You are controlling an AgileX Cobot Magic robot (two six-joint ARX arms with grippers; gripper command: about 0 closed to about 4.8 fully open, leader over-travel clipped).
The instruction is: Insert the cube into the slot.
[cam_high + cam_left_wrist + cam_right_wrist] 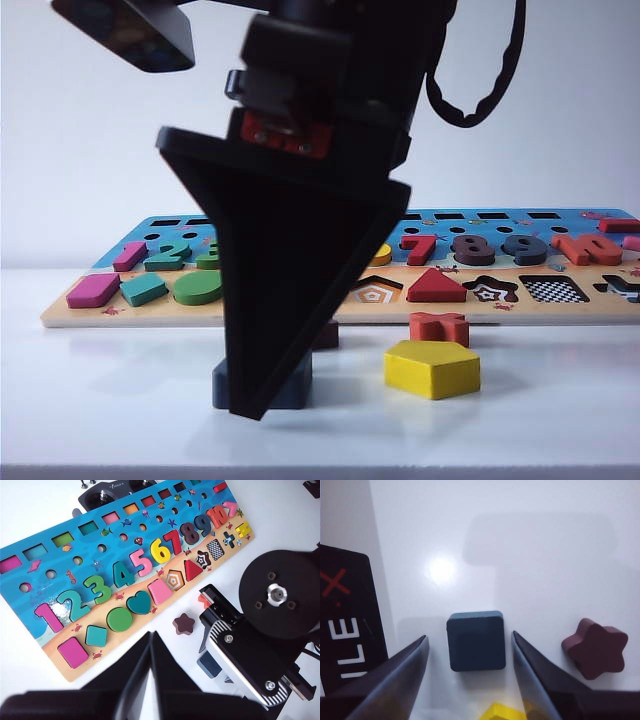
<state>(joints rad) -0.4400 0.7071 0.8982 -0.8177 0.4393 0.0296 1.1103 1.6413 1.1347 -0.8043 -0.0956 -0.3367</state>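
Right gripper (470, 655) lowered over the table (545, 540), fingers (395, 680) spread wide on either side of the cube (476, 641), a gap visible on both sides, no contact. Cube flat on the table, off the puzzle board (300, 312), near the dark star block (596, 649) and the yellow pentagon block (432, 368). Slot (555, 289) with checkerboard floor unfilled, toward the right end of the board's front row, well apart from the cube. Left gripper (151, 645) held above the table just beside the board's near edge, fingertips together, grasping nothing.
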